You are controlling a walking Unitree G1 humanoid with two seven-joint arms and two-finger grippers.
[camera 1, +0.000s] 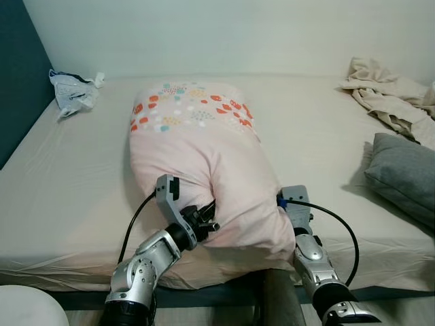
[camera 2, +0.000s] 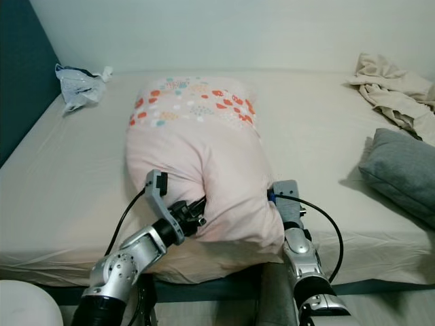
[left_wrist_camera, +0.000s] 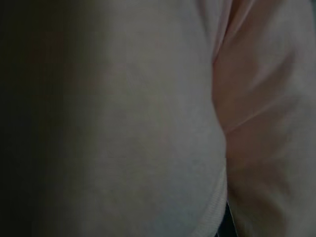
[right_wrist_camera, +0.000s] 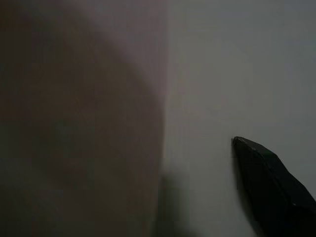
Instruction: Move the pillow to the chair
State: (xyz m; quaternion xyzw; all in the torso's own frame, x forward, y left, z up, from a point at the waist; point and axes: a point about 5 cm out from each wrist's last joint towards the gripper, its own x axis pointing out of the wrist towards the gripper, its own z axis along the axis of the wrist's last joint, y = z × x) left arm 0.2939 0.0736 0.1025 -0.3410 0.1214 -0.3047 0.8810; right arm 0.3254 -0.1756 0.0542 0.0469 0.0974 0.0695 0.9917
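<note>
From the head cam, L eye: the pink pillow (camera 1: 204, 176), dotted orange and teal at its far end, lay lengthwise on the bed (camera 1: 68, 197), its near end at the mattress edge where I had both arms pressed in. The left gripper (camera 1: 207, 224) was pushed into the pillow's near-left flank, fingers buried in fabric, so I couldn't tell if they were open or closed. The right gripper (camera 1: 282, 204) sat against the near-right flank, tips hidden behind the bulge; same there, jaw state unclear. A crumpled white plastic bag (camera 1: 73, 92) lay at the bed's far-left corner by the dark teal wall (camera 1: 17, 75). A grey cushion (camera 1: 401, 173) rested at the right edge, w/ rumpled beige bedding (camera 1: 384, 95) beyond it. A white rounded object (camera 1: 27, 305) showed at the lower-left corner, too cut off to identify. R eye: same scene, slightly shifted; black cables looped from both wrists. L wrist cam: dim pink fabric w/ a deep fold, right up against the lens. R wrist cam: dark pillow mass on one side, pale bedsheet on the other, and one black fingertip (right_wrist_camera: 271, 187) lying against the sheet; the other finger wasn't visible, so the gap couldn't be judged.
</note>
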